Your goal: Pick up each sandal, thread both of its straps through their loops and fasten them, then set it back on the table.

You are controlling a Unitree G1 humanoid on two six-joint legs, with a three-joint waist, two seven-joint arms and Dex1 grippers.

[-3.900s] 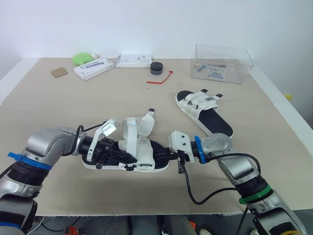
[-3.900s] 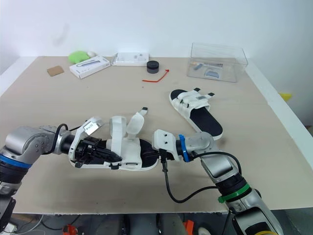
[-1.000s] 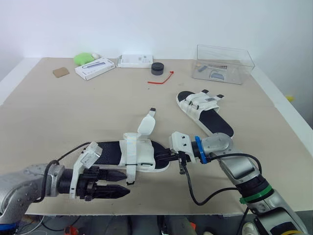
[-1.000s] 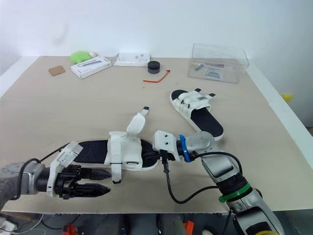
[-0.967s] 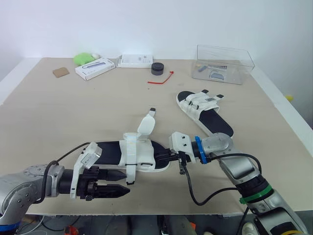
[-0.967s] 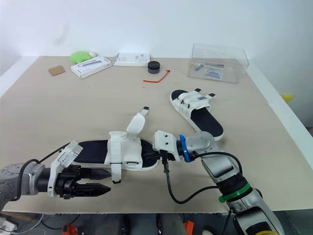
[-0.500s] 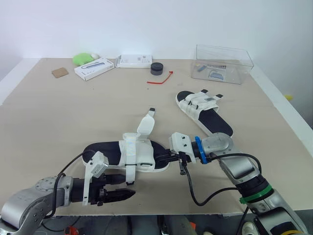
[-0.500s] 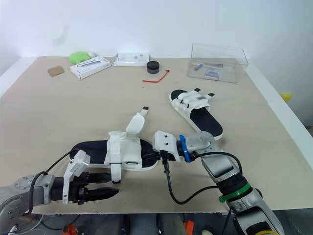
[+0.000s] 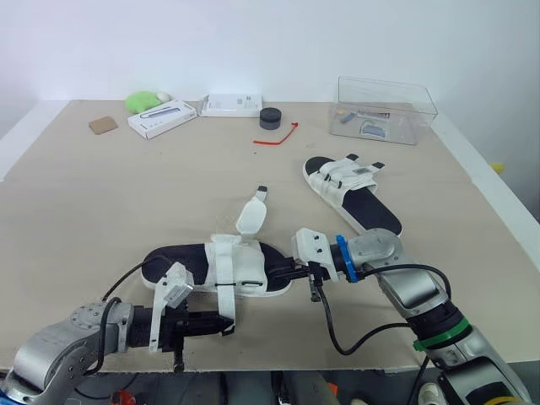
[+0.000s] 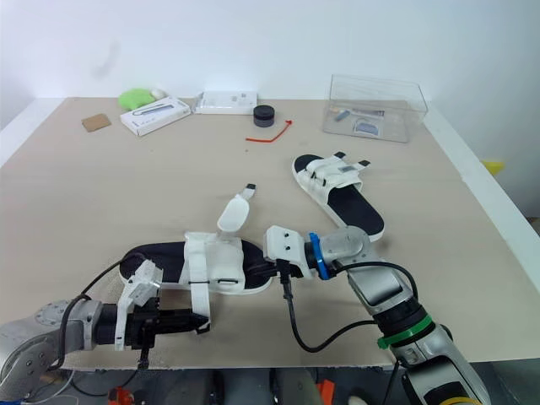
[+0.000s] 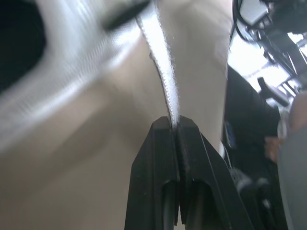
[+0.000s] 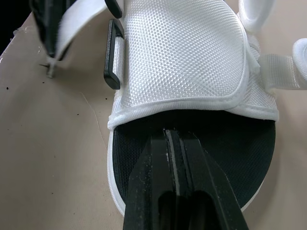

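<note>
the near sandal lies flat on the table at lower centre of the head view, heel toward frame left. change noted: a second ago the left gripper stood released and apart below the sandal; it is now clenched on the free end of the rear strap, which hangs down over the sandal's near side. the left wrist view confirms this, with the white strap pinched between the black fingers. judgement: the strap is secured, so pulling it through the black loop can begin; it is already threaded. the front strap stands up loose. the right gripper sits at the toe, fingers pressed together over the black footbed; whether it pins the sole cannot be told. the second sandal lies at middle right with its straps laid across. writing: the white boxes at upper left carry print, too small to read. no brand is legible on either sandal.
</note>
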